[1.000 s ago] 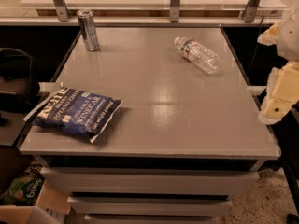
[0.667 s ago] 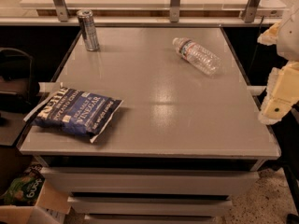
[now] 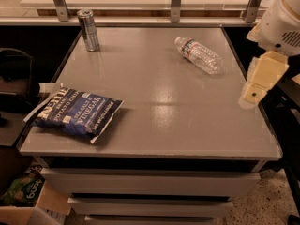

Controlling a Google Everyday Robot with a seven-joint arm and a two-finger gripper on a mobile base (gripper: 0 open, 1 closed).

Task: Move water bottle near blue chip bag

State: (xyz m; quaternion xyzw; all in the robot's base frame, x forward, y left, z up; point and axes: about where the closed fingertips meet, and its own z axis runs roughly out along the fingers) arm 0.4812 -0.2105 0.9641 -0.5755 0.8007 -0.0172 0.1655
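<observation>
At the right edge of the worktop (image 3: 178, 111), just past its rim, my gripper (image 3: 257, 86) hangs; open or closed, I cannot tell. It is well apart from everything. The middle is broad and bare.

Count:
- one water bottle (image 3: 199, 55)
- one blue chip bag (image 3: 77, 114)
- one can (image 3: 88, 30), upright at the far left

The bottle lies on its side at the far right. Its long axis runs diagonally, cap to the far left. The bag lies flat at the near-left edge.

Likely an office break area: grey counter (image 3: 164, 125) over drawers (image 3: 150, 184), speckled floor (image 3: 262, 209), cardboard box (image 3: 33, 209). The end effector (image 3: 257, 86) hangs at the counter's right edge.
</observation>
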